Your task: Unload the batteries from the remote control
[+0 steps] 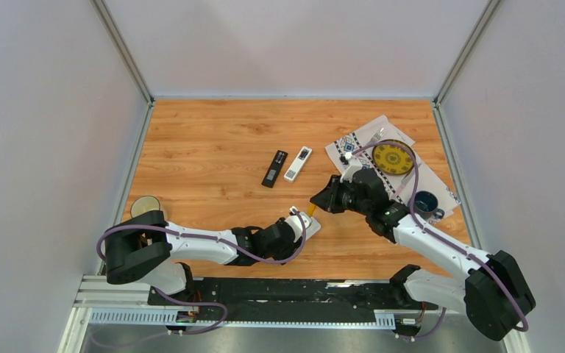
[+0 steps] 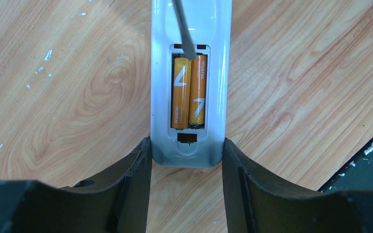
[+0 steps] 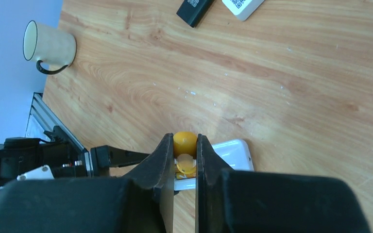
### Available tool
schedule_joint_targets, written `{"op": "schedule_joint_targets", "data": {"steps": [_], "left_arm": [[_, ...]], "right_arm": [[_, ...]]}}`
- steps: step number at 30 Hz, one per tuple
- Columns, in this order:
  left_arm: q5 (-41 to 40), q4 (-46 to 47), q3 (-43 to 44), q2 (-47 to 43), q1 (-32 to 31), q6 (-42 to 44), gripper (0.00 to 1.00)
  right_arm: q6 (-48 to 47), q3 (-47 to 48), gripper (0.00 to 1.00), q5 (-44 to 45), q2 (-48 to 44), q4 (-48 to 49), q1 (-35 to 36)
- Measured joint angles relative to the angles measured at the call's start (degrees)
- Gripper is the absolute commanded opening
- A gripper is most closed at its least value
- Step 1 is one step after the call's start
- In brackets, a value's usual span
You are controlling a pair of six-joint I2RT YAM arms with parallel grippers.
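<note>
The fingers [image 2: 135, 177] of the left gripper [image 2: 186, 145] stood partly apart, pressing on both long sides of a white remote [image 2: 161, 73] at its rounded near end. The fingers [image 3: 161, 160] of the right gripper [image 3: 184, 141] were closed tight on a screwdriver [image 3: 184, 141]. In the right wrist view only its round, glossy yellow butt and a short stretch of the handle below it showed between the black pads, and the rest of the handle was hidden.

At the centre of the left wrist view the remote lay back up with its compartment open. The two batteries [image 2: 189, 92] sat in it side by side, smooth orange-gold cylinders with white markings and small lettering. The screwdriver's plain grey shaft came down from the top edge, cut off there, and its tip met the upper end of the left-hand battery. Whether it pressed on the battery or only lay over it could not be told. The far end of the remote ran out of the frame.

In the top view the gripper covered most of this remote.

The table [image 1: 206, 140] was a wood-grain board. At the top edge of the right wrist view a black remote [image 3: 194, 9] and a second white remote [image 3: 243, 4] were cut off. A cream mug [image 3: 48, 47] with a dark handle stood at the upper left.
</note>
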Motion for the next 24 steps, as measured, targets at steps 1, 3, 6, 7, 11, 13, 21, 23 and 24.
{"op": "schedule_joint_targets", "data": {"steps": [1,3,6,7,11,13,21,23,24], "left_arm": [[0.0,0.0,0.0,0.0,0.0,0.0,0.00],[0.0,0.0,0.0,0.0,0.0,0.0,0.00],[0.0,0.0,0.0,0.0,0.0,0.0,0.00],[0.0,0.0,0.0,0.0,0.0,0.0,0.00],[0.0,0.0,0.0,0.1,0.0,0.0,0.00],[0.0,0.0,0.0,0.1,0.0,0.0,0.00],[0.0,0.1,0.0,0.2,0.0,0.0,0.00],[0.0,0.1,0.0,0.2,0.0,0.0,0.00],[0.0,0.0,0.2,0.3,0.0,0.0,0.00]], "right_arm": [[0.0,0.5,0.00,0.3,0.7,0.4,0.0],[-0.2,1.3,0.00,0.6,1.8,1.0,-0.1],[-0.6,2.4,0.00,1.0,3.8,1.4,-0.1],[-0.9,2.8,0.00,1.2,4.5,1.5,-0.1],[-1.4,3.3,0.00,1.5,5.9,1.5,-0.1],[-1.7,3.3,0.00,1.8,6.0,1.5,-0.1],[-2.5,3.3,0.00,2.2,7.1,2.1,-0.2],[-2.5,3.3,0.00,1.7,7.4,2.6,-0.2],[-2.5,3.2,0.00,1.4,7.5,2.8,-0.2]]}}
